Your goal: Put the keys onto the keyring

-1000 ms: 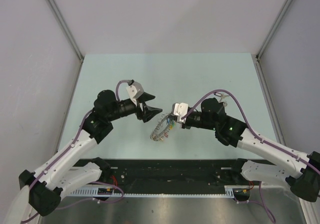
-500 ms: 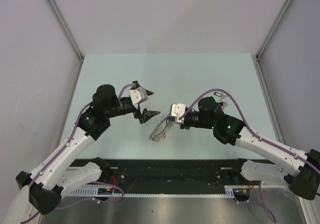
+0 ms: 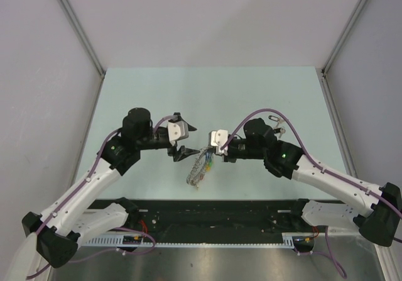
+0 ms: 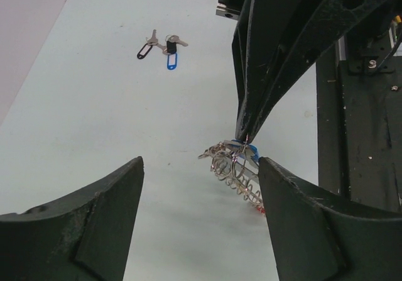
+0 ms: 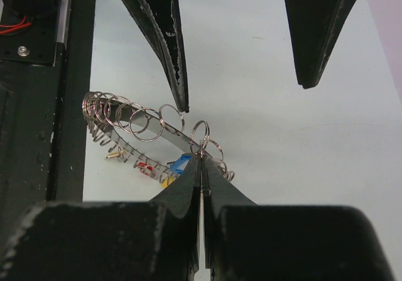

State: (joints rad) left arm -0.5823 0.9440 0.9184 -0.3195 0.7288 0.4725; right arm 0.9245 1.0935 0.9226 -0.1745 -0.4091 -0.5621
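Keyring (image 5: 141, 125) hangs pinched by one small loop in the closed right gripper (image 5: 201, 156), its tags showing along one side. Left gripper (image 3: 186, 141), jaws apart, at its 10 o'clock; contact unclear. Keys (image 4: 160, 44) at 2 o'clock, partly behind cable (image 3: 264, 112).

The right gripper (image 3: 207, 149) pinches the top of the dangling keyring (image 3: 198, 170); the left gripper (image 3: 186, 141), jaws spread, hovers just beside it.
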